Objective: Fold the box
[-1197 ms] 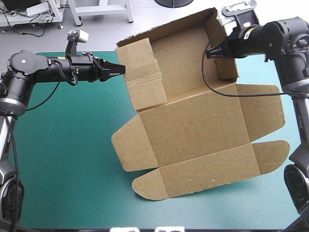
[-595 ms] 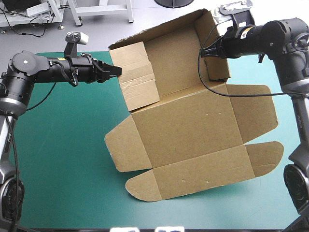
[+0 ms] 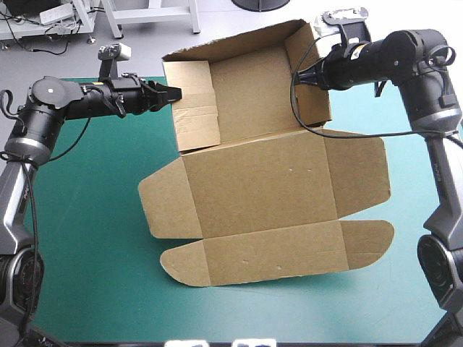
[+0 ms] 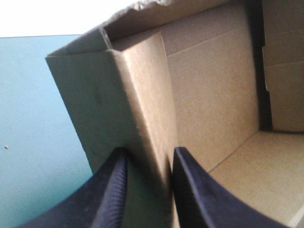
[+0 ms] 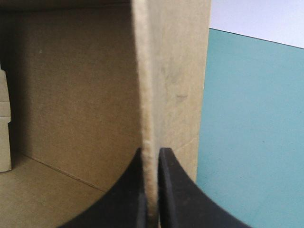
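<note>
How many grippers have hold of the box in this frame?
1. The left gripper is part open around the left raised wall of the box; the right gripper clamps its right raised wall. Both grippers show plainly in the wrist views.

The brown cardboard box (image 3: 260, 181) is matt, dry paper board with a faintly fibrous, speckled face, pressed crease lines and a ragged raw edge along its far wall. Around the box, the teal-green counter cover (image 3: 94, 217) looks smooth and matt. The black fingers (image 4: 114, 190) of the left end effector (image 4: 149, 149) are finely ribbed with a dull sheen; those of the right end effector (image 5: 151, 149) look smooth and matt.
</note>
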`<action>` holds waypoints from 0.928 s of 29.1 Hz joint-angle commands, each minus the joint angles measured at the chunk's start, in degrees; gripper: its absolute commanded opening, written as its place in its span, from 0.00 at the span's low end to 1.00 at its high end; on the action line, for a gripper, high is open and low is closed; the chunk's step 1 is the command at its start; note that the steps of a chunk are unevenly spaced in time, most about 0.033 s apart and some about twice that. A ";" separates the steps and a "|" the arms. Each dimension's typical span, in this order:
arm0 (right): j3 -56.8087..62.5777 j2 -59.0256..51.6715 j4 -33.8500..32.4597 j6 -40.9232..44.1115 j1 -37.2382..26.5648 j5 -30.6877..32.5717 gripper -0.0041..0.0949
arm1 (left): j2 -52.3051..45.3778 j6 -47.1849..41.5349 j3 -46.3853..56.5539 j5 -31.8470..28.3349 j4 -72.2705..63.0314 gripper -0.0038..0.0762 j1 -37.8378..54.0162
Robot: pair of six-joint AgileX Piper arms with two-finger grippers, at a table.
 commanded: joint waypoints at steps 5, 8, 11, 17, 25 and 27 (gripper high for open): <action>-1.80 -1.45 8.34 0.11 4.33 -3.67 0.03 | -2.35 0.43 -1.82 -7.48 -4.77 0.07 -4.31; -1.80 -0.77 8.23 0.75 5.41 -1.48 0.03 | -2.35 -2.23 -1.82 -8.04 -0.14 0.04 -6.37; -1.80 -0.21 7.57 1.72 5.41 1.56 0.03 | -2.35 -5.41 -1.92 -7.78 5.16 0.04 -7.64; -1.59 0.24 5.93 4.25 5.41 3.88 0.03 | -2.60 -9.95 -2.17 -5.26 12.93 0.04 -8.51; 0.94 2.04 6.47 5.43 5.41 3.98 0.04 | -1.92 -18.81 -7.34 3.26 28.57 0.04 -8.51; 3.09 2.85 6.60 5.05 5.41 3.98 0.04 | -1.21 -20.08 -7.62 5.44 31.45 0.04 -8.51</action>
